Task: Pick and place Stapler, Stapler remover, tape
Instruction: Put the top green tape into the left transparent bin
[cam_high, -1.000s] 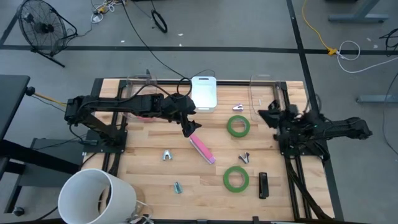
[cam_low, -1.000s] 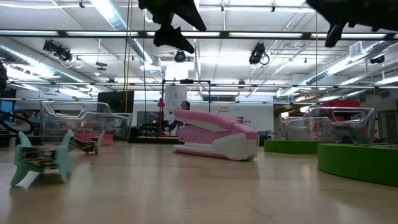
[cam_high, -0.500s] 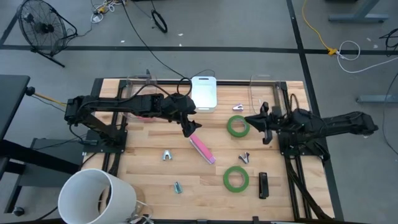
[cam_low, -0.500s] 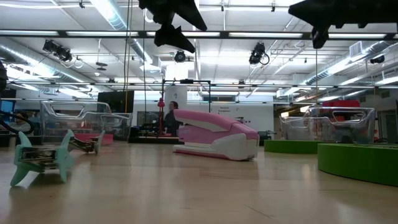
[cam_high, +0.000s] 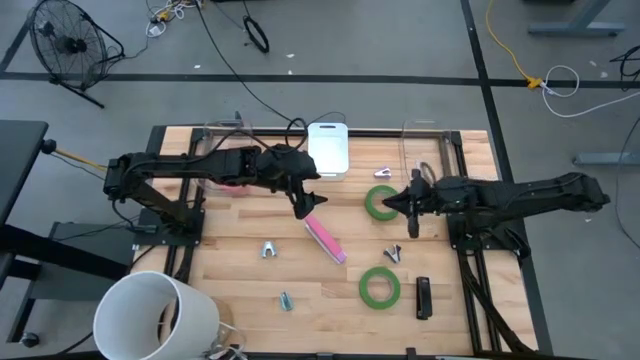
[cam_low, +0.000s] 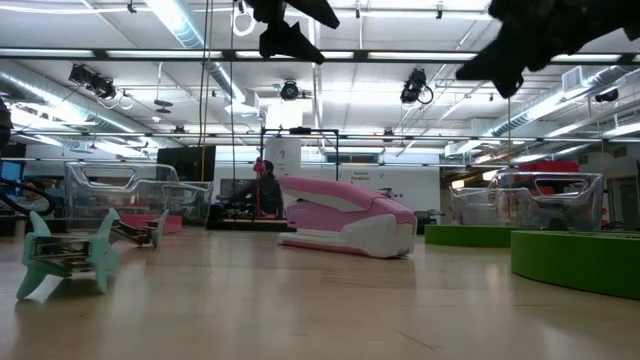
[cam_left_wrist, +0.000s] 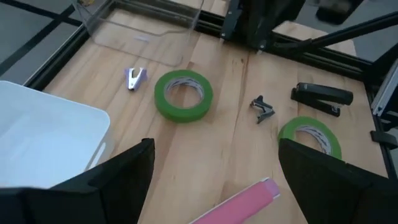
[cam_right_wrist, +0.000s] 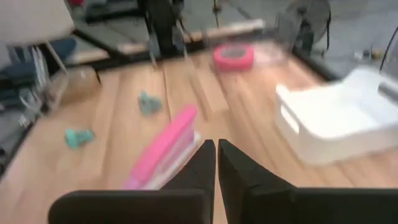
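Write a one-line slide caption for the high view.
Left gripper open above the pink stapler; right gripper shut beside a green tape ring.

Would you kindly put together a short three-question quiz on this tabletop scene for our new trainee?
1. True or false: the left gripper is shut on the pink stapler.
2. How many green tape rings lie on the table?
3. Which is nearest the right gripper? A: white bin; B: upper green tape ring; C: black stapler.

Key: 1 false, it is open above it. 2 two. 3 B.
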